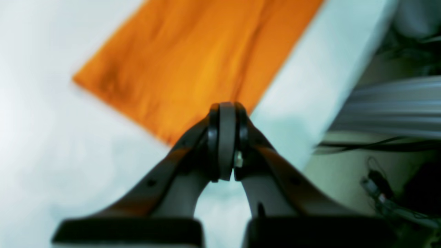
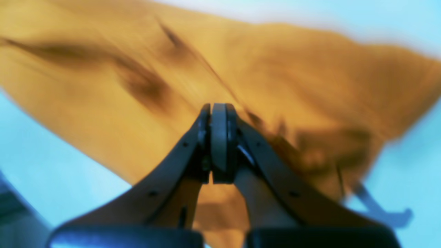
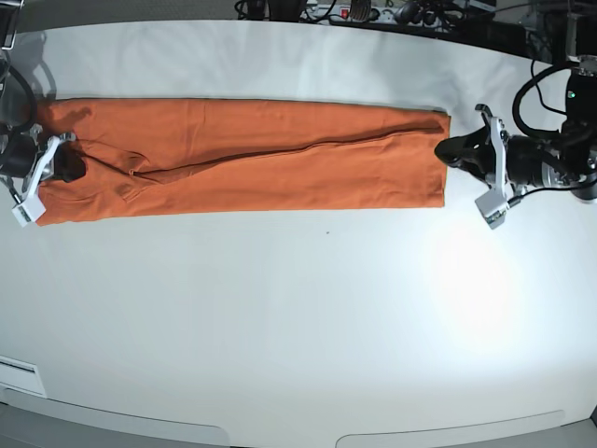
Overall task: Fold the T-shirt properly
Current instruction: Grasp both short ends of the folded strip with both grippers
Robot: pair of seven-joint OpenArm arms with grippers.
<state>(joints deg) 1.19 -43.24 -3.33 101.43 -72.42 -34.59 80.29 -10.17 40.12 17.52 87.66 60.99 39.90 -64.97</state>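
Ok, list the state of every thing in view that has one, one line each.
T-shirt: folded lengthwise into a long narrow strip, lying flat on the table, some creases toward the right gripper's end.
Left gripper: jaws shut, at the strip's end, nothing visibly held.
Right gripper: jaws shut, over the other end of the shirt; whether it pinches fabric cannot be told.
Table: white, bearing the shirt.

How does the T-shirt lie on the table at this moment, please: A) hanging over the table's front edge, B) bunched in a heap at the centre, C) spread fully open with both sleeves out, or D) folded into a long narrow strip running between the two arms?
D: in the base view the T-shirt forms a long flat band on the table, reaching from one arm to the other.
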